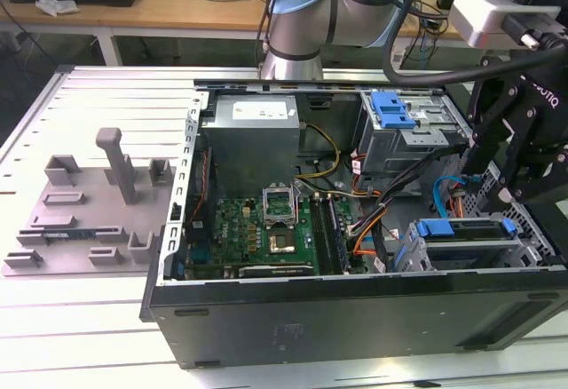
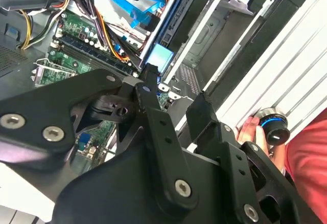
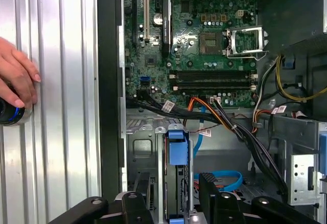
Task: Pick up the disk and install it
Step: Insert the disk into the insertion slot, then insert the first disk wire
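disk (image 3: 178, 148) edge-on in bay (image 3: 148, 147), mostly hidden, gripper (image 3: 171, 189) jaws apart over it

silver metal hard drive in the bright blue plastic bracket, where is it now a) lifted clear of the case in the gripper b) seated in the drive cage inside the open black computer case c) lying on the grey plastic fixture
b: the silver metal hard drive sits in the grey metal drive cage of the black computer case, the gripper open over it.

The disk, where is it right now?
The disk sits in a metal bay inside the open computer case, at the exterior view's right, next to the blue cable and just below the gripper.
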